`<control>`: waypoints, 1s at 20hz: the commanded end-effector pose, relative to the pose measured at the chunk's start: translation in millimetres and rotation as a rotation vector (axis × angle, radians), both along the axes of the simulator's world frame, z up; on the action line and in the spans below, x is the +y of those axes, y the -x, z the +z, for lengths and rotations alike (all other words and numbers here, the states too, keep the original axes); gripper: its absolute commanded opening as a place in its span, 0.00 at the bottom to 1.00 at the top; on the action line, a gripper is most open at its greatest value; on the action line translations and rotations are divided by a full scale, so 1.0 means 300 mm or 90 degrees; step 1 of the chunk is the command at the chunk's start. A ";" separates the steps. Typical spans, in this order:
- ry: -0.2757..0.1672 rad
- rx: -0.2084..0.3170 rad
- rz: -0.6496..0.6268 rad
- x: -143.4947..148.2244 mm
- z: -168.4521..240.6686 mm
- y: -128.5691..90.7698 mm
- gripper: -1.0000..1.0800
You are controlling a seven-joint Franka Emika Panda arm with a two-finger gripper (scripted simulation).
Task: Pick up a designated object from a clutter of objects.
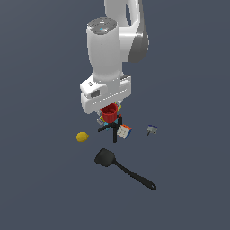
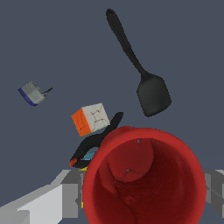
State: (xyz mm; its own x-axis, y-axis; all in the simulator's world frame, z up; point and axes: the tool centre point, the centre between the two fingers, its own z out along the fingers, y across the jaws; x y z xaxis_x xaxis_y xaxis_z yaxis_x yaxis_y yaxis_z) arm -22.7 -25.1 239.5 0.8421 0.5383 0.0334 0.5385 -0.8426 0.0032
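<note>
Dark grey-blue ground [image 1: 40, 188] was seen beneath the red cup [image 1: 108, 113], which was clamped in the gripper [image 1: 109, 112] just above the black clamp [image 1: 111, 128]. A slip was judged possible, since the tapered wall could slide from the fingers [image 2: 70, 199] onto the multicoloured cube [image 2: 90, 118] beside the clamp.

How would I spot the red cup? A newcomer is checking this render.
Follow the white arm down to its claw: the red cup sits there, above the black clamp. It is plain red and round with an open mouth, unlike the multicoloured cube beside the clamp.
</note>
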 end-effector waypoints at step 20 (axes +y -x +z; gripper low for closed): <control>0.008 0.015 -0.004 -0.520 0.463 -0.188 0.00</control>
